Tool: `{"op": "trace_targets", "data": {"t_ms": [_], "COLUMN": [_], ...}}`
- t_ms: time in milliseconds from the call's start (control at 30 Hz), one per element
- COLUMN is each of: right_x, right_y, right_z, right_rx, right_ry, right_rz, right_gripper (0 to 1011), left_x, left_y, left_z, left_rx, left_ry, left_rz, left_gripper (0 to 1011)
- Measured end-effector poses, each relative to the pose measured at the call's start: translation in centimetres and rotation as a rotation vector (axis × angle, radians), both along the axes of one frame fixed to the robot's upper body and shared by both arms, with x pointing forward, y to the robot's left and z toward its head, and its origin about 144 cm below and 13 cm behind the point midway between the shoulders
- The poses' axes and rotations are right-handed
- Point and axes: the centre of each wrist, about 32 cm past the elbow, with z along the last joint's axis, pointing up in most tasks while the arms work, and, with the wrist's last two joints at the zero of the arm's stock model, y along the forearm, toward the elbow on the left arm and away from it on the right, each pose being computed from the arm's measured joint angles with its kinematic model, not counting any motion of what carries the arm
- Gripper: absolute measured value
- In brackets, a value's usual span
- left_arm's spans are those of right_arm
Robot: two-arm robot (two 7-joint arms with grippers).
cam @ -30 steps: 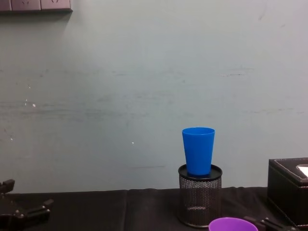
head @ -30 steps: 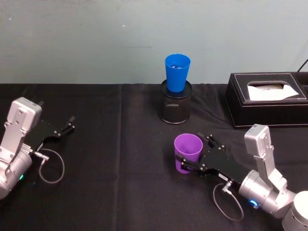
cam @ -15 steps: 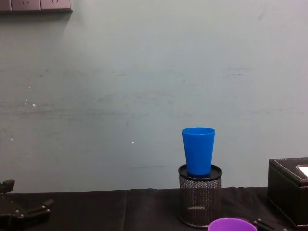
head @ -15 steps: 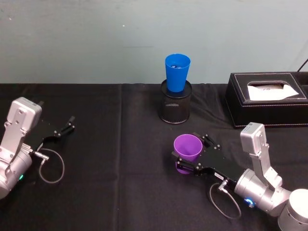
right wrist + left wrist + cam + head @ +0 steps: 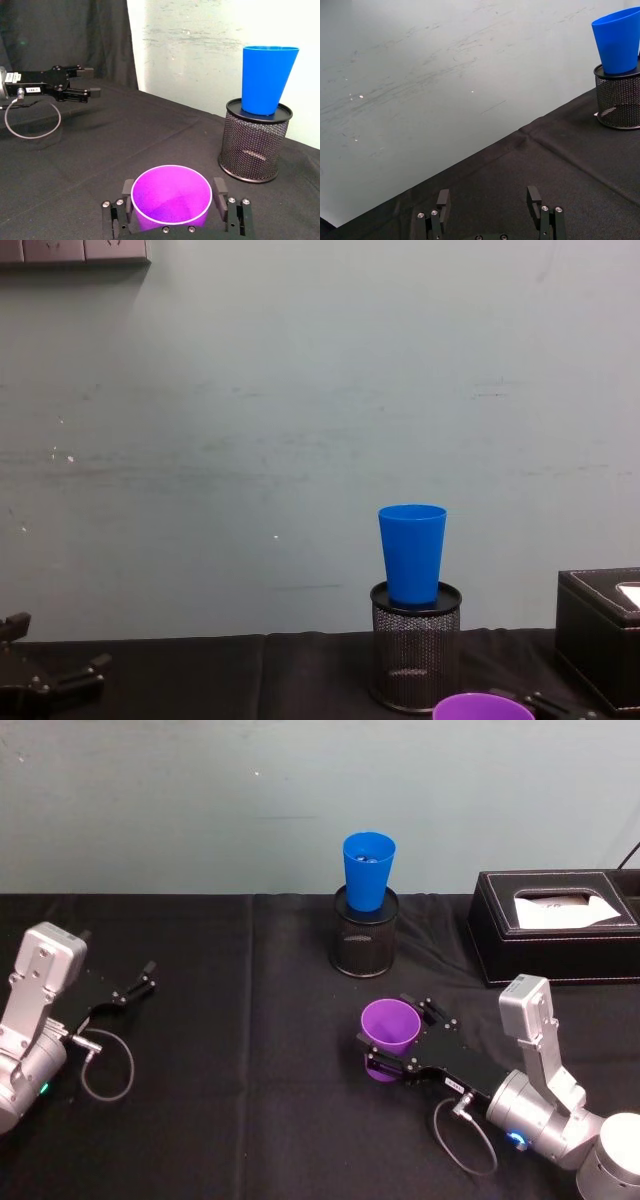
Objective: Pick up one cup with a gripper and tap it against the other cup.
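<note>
The purple cup [image 5: 389, 1023] stands upright at centre right of the black table, its rim low in the chest view [image 5: 483, 707]. My right gripper [image 5: 390, 1034] is open around it, one finger on each side of its wall [image 5: 170, 199]. The blue cup [image 5: 368, 870] sits upright on the closed top of a black wire-mesh pen holder [image 5: 365, 942] farther back, apart from the purple cup [image 5: 266, 80]. My left gripper [image 5: 140, 983] rests open at the far left, with nothing between its fingers [image 5: 534, 196].
A black tissue box [image 5: 560, 925] stands at the back right, beside the pen holder. A black cloth [image 5: 240, 1050] covers the table, and a pale wall rises right behind it. Open cloth lies between the two arms.
My right gripper has shifted slightly to the left. The blue cup and my left arm have not moved.
</note>
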Motion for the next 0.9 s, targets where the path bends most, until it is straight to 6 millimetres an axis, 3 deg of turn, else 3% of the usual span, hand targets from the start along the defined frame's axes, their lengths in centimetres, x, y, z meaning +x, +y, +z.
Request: {"op": "trace_targets", "data": {"t_ms": [333, 633, 900], "right_x": [0.0, -0.1, -0.3], "right_y": [0.0, 0.0, 0.2], "right_z": [0.0, 0.2, 2.7], "right_rx": [0.000, -0.002, -0.023], "right_ry": [0.001, 0.002, -0.011], "right_rz": [0.000, 0.002, 0.015], "right_gripper": [796, 748, 735], "left_x": [0.0, 0.0, 0.0], "left_y": [0.0, 0.0, 0.0], "left_z": [0.0, 0.0, 0.0], "left_rx": [0.000, 0.000, 0.000], "left_ry": [0.000, 0.000, 0.000], "left_rz": [0.000, 0.000, 0.000], "left_gripper": [1000, 1000, 1000]}}
